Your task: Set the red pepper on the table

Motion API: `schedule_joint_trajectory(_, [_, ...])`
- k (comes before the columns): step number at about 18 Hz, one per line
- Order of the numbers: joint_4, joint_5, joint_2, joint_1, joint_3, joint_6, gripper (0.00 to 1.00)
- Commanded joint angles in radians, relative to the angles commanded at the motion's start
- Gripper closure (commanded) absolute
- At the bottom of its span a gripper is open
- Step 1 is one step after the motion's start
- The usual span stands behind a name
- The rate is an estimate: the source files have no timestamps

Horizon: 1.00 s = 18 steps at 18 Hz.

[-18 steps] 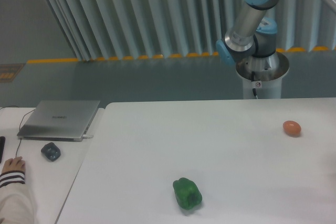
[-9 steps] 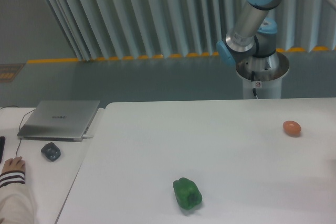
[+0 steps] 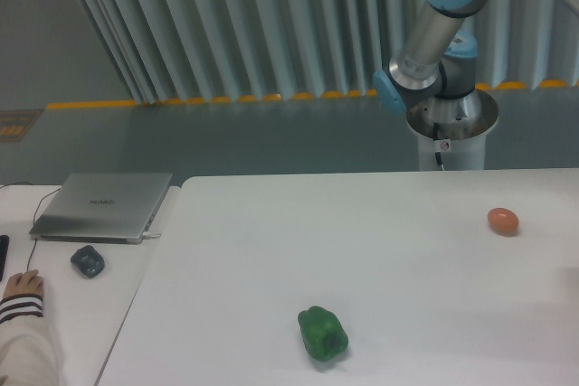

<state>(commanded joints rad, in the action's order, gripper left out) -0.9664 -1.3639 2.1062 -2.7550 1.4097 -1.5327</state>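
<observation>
Ribbed grey curtain behind, smooth white table (image 3: 389, 223) up front, but the red pepper isn't in shot, nor the hand, so no telling if it's apart or clamped. Only the arm (image 3: 434, 33) shows. I'd lower it gently onto bare tabletop, away from the lumpy glossy green pepper (image 3: 323, 334) and the little orange egg-shaped thing (image 3: 503, 220).

The white table (image 3: 271, 241) has a rounded corner at the far left. On it lie a green bell pepper (image 3: 323, 334), near the front edge, and a small orange egg-shaped thing (image 3: 503, 221), well apart from it toward the far right.
</observation>
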Motion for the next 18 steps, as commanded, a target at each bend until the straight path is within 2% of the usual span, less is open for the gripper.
schedule_joint_trajectory(3, [-0.008, 0.037, -0.026, 0.0, 0.0, 0.04, 0.0])
schedule_joint_trajectory(4, [-0.026, 0.038, -0.041, 0.0, 0.008, 0.04, 0.0])
schedule_joint_trajectory(6, [-0.099, 0.039, -0.078, 0.006, 0.009, 0.042, 0.0])
schedule_joint_trajectory(8, [-0.124, 0.061, -0.094, 0.012, 0.003, 0.043, 0.0])
schedule_joint_trajectory(9, [-0.115, 0.068, -0.08, 0.015, -0.018, 0.057, 0.0])
schedule_joint_trajectory(10, [-0.069, 0.059, -0.039, 0.014, -0.052, 0.098, 0.0])
schedule_joint_trajectory(12, [-0.017, 0.063, -0.011, -0.02, -0.075, 0.127, 0.0])
schedule_joint_trajectory(18, [0.02, 0.0, 0.025, -0.017, -0.129, 0.243, 0.0])
